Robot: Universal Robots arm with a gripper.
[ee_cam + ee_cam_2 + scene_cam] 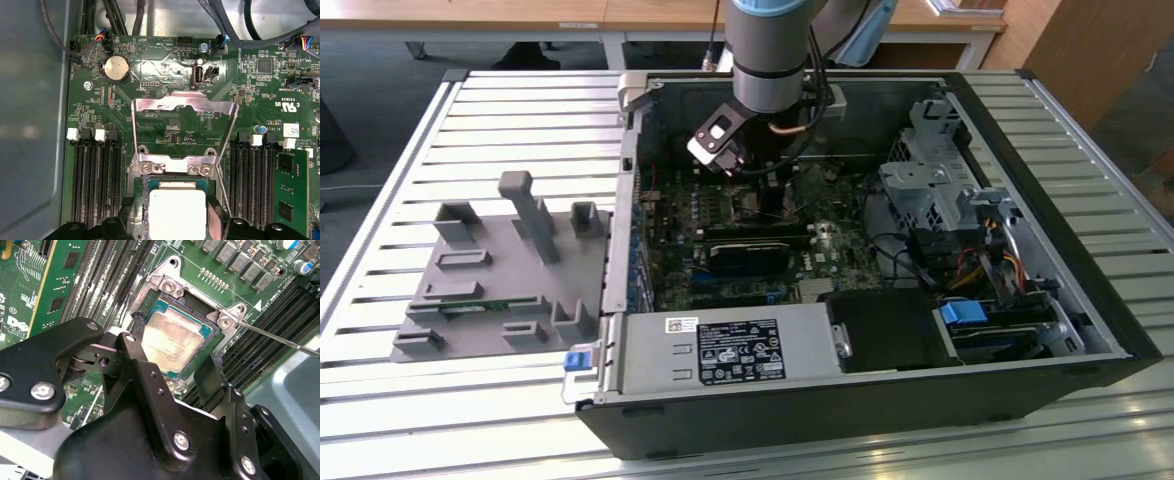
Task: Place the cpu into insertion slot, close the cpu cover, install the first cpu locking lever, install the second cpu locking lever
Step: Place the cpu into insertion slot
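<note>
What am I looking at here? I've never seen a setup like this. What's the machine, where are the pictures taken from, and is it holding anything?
A robot arm reaches down into an open computer case lying on a slatted metal table. The exterior view looks on from outside; both wrist views come from cameras riding on the arm, facing the green motherboard. The gripper is at the cpu, a pale square chip in the insertion slot; it is open and not gripping the chip. The cpu cover is folded back, open. A grey fixture lies beside the case.
</note>
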